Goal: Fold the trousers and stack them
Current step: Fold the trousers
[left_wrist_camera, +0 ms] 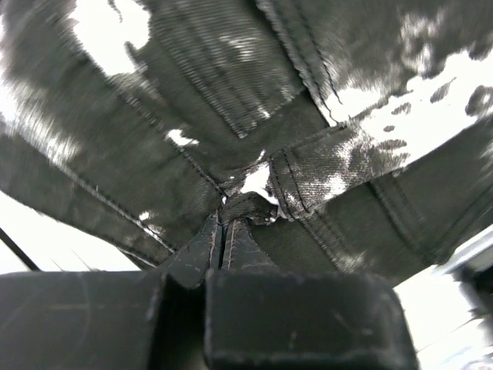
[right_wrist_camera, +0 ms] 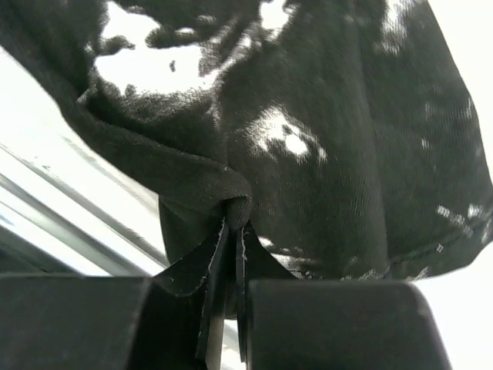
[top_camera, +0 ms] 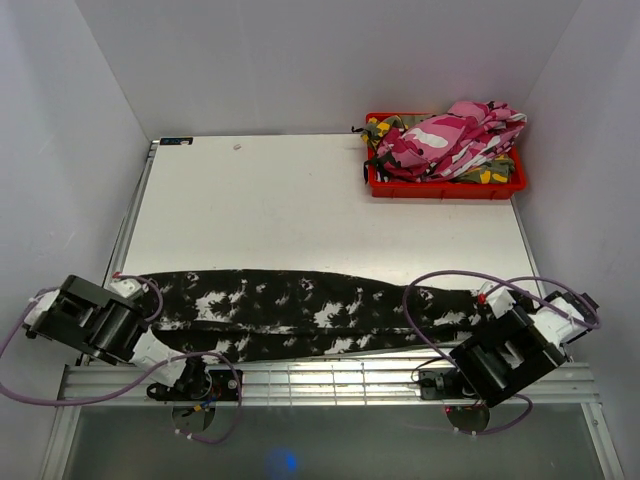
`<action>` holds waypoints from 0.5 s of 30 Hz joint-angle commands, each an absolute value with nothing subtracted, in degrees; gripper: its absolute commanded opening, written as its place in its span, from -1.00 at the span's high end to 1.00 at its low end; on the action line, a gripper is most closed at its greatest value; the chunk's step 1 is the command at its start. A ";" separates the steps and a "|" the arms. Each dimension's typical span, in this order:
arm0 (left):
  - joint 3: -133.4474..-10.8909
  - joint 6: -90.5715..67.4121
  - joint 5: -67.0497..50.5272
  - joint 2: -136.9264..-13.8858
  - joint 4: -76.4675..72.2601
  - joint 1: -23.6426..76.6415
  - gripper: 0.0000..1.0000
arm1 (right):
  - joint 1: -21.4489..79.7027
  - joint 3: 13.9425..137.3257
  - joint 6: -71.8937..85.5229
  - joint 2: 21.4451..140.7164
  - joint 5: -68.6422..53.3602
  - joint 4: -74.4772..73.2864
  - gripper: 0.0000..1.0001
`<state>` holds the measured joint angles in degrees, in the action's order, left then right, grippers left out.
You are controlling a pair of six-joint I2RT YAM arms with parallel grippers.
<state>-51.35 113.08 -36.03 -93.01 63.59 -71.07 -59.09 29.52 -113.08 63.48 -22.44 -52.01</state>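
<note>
The black-and-white trousers (top_camera: 300, 312) lie stretched lengthwise along the near edge of the worktop (top_camera: 300, 200), with an arm at each end. The left fingers (left_wrist_camera: 192, 258) are pinched shut on a fold by what looks like waistband seams, though it's blurry. The right fingers (right_wrist_camera: 196, 270) clamp a bunched bit at the other end. Gripping both ends pulls the cloth straight for folding, I'd say. The pink camouflage pair (top_camera: 460, 135) sits heaped in the red bin (top_camera: 445, 190).
</note>
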 commanded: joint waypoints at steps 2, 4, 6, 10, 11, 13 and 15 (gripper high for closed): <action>-49.91 116.07 -30.24 -95.88 52.21 -60.14 1.00 | -51.69 34.87 -122.31 71.34 -21.27 -44.30 0.85; -52.98 111.21 -30.06 -97.37 51.25 -55.75 1.00 | -47.93 39.35 -117.53 74.43 -20.39 -43.51 0.85; -55.53 103.76 -30.32 -100.52 50.28 -53.10 1.00 | -45.89 41.65 -111.75 78.30 -19.95 -42.37 0.85; -63.00 93.27 -31.46 -106.86 48.00 -47.04 1.00 | -40.53 44.73 -104.87 84.01 -19.16 -36.93 0.85; -65.54 91.42 -31.73 -107.83 47.29 -46.24 1.00 | -39.82 45.87 -103.72 84.72 -18.99 -36.48 0.85; -67.75 88.42 -33.13 -109.24 46.93 -44.31 1.00 | -38.24 47.36 -101.17 85.95 -18.98 -36.56 0.85; -70.48 88.24 -35.32 -108.90 47.63 -43.60 1.00 | -38.14 50.17 -100.46 86.83 -19.94 -38.31 0.85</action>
<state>-68.66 91.92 -35.86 -106.21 57.71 -44.99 -38.54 46.15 -103.85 85.41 -20.86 -41.85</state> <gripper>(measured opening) 0.024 0.085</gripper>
